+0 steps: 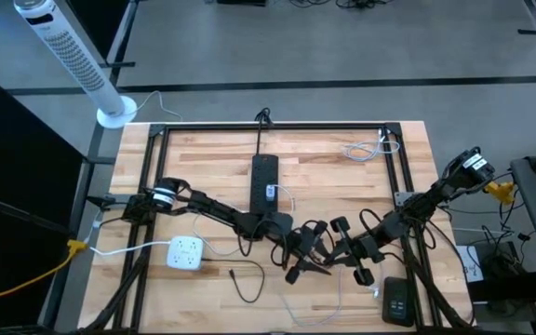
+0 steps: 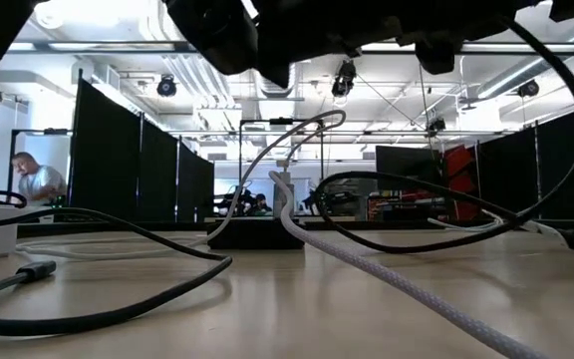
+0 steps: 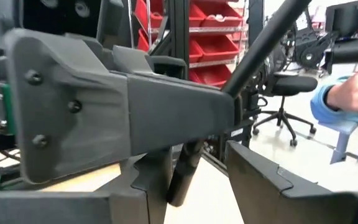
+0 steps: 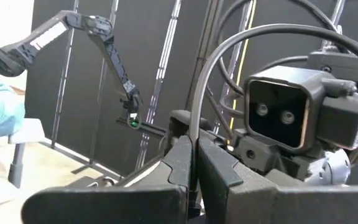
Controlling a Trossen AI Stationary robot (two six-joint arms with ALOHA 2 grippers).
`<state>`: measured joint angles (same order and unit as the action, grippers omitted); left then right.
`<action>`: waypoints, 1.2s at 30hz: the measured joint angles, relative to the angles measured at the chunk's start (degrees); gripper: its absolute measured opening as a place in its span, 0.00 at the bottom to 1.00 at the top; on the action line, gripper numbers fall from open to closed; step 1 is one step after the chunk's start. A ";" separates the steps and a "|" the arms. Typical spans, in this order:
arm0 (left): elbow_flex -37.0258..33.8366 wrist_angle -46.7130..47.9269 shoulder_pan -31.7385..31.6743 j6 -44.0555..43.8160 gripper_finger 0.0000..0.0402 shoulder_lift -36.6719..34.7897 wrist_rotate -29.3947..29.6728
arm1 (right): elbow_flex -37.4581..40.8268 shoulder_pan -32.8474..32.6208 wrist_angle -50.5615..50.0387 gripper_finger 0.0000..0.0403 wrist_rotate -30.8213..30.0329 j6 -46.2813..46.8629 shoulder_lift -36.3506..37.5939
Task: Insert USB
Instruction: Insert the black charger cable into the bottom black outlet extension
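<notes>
Both arms meet above the middle of the table. My right gripper (image 1: 331,249) (image 4: 193,148) is shut on a thin black cable (image 4: 199,93) that arcs up and over it. My left gripper (image 1: 301,251) (image 3: 191,167) faces it at close range, its fingers apart. Between those fingers hangs a dark round cable end (image 3: 182,177), below the grey body of my right gripper (image 3: 104,106). The USB plug itself cannot be made out. A black power strip (image 1: 264,181) lies on the far middle of the table. A white outlet block (image 1: 184,253) rests at the near left. My right gripper pinches the black cable (image 4: 194,132) between its two fingers. The cable runs up out of the shut tips and curves away over the gripper, clear of the table. My left gripper has the dark cable end (image 3: 180,186) close beside one finger (image 3: 143,186); whether they touch, I cannot tell.
Loose cables cross the table: a black one (image 1: 245,279) near the front, a white one (image 1: 366,149) at the far right, a white braided one (image 2: 367,264). A black device (image 1: 398,300) lies front right. A person's sleeve and hand (image 3: 347,93) show beyond the table.
</notes>
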<state>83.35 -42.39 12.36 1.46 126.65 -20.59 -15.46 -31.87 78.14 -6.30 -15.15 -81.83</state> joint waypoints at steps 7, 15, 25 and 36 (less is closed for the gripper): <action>-0.11 1.94 0.05 1.18 0.28 0.09 1.15 | 0.63 0.03 -0.04 0.01 -0.58 -0.40 1.56; -0.13 2.86 0.05 1.22 0.16 0.09 1.19 | 1.00 -0.12 -0.70 0.00 -1.23 0.70 2.07; -0.24 7.84 0.22 1.29 0.02 -0.70 1.44 | 3.16 -0.14 -1.32 0.00 -1.01 4.44 2.44; 0.09 19.77 0.46 2.38 0.02 -3.05 10.67 | 3.98 -0.08 -3.11 0.23 -7.84 14.13 3.37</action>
<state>83.44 -22.62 12.81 3.84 123.60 -9.92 -11.49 -31.95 75.03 -14.13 -1.02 -78.46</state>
